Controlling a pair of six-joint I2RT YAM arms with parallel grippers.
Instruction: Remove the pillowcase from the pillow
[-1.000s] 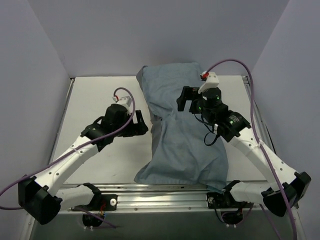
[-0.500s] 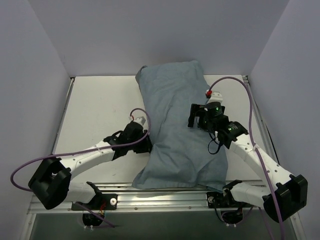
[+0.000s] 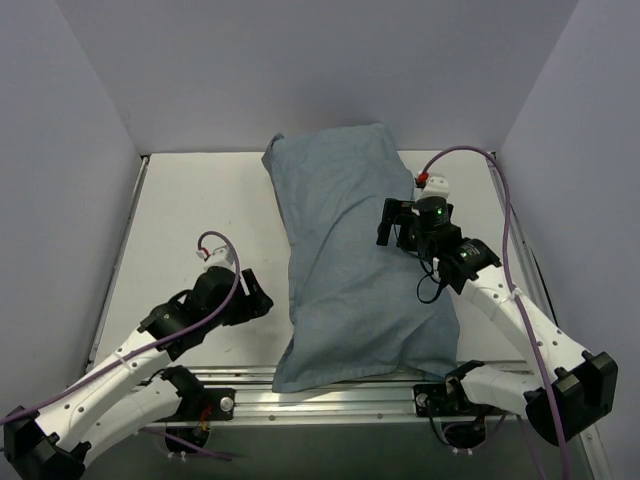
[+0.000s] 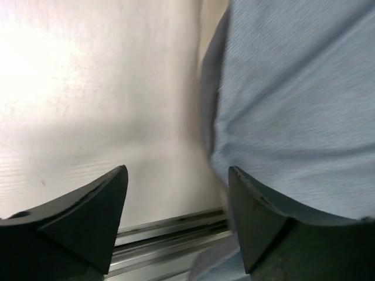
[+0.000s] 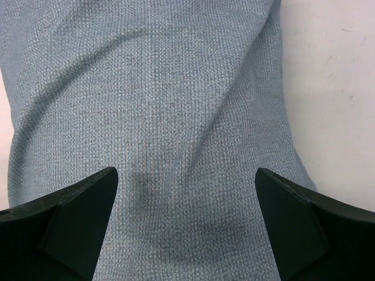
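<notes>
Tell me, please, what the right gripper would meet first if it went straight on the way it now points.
Most likely the soft grey-blue fabric pillowcase. In the wrist view, that cloth fills the space ahead of the right gripper, whose jaws stand open. How far off the cloth lies is unclear.

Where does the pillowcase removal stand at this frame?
Done: nothing yet. The pillowcase covers the pillow fully, with no white showing. In hand: both grippers are open and empty. The left gripper is over the table beside the pillowcase's near left edge, and the right gripper is above the pillowcase. Left to do: grip the pillowcase, probably at its opening, and pull it off.
</notes>
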